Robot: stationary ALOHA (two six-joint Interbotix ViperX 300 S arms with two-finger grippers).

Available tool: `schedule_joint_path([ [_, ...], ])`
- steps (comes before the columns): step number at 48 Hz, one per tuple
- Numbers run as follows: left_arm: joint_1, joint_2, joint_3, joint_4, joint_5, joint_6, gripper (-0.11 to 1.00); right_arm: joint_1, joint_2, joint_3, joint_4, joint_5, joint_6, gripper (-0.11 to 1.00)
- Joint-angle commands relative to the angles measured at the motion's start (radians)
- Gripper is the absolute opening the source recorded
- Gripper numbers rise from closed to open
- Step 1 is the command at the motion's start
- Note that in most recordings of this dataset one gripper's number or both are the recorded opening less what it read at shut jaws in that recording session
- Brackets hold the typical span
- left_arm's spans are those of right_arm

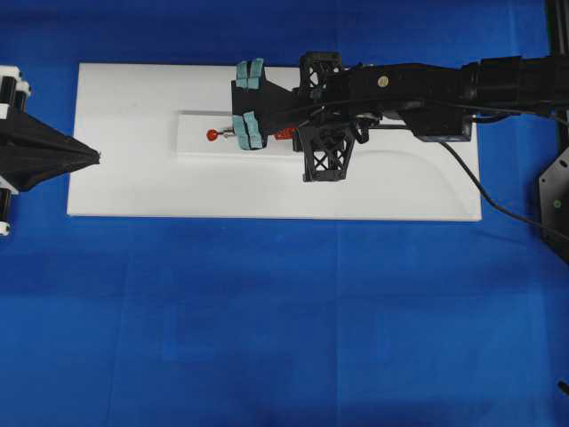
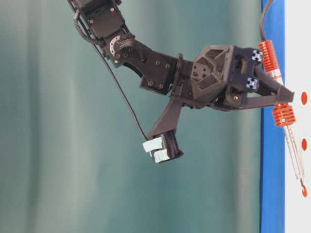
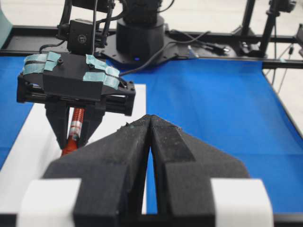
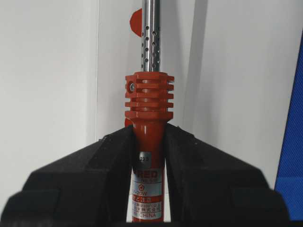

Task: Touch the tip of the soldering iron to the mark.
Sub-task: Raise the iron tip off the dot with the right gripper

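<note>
Your right gripper [image 4: 147, 142] was clamped on the soldering iron [image 4: 147, 127], with a jaw on each side of the red handle just behind the ribbed collar. That looked like a good place to hold. The iron seemed light and stiff, but its thin metal shaft could bend if you pushed hard (and the black cord might tug). It pointed out past the jaws over the white board [image 1: 124, 124], with its tip at a red mark [image 1: 212, 134]. Your left gripper [image 3: 150, 124] was closed and held nothing.
</note>
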Motion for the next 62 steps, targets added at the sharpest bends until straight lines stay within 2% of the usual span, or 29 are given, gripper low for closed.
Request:
schedule_joint_path([
  [1, -0.003, 0.005, -0.011, 0.002, -0.008, 0.000, 0.00, 0.002, -0.017, -0.026, 0.002, -0.002, 0.000, 0.06],
  [9, -0.003, 0.005, -0.009, 0.002, -0.008, 0.000, 0.00, 0.003, -0.032, -0.038, 0.002, 0.029, 0.002, 0.06],
  [28, -0.003, 0.005, -0.011, 0.002, -0.008, 0.000, 0.00, 0.003, -0.175, -0.101, -0.017, 0.117, 0.002, 0.06],
  [41, -0.003, 0.005, -0.011, 0.002, -0.008, 0.000, 0.00, 0.005, -0.187, -0.129, -0.026, 0.169, 0.000, 0.06],
  [51, -0.003, 0.005, -0.011, 0.002, -0.006, 0.000, 0.00, 0.008, -0.193, -0.118, -0.025, 0.176, 0.002, 0.06],
  [62, -0.005, 0.005, -0.011, 0.002, -0.008, 0.000, 0.00, 0.011, -0.255, -0.025, -0.021, 0.176, 0.003, 0.06],
])
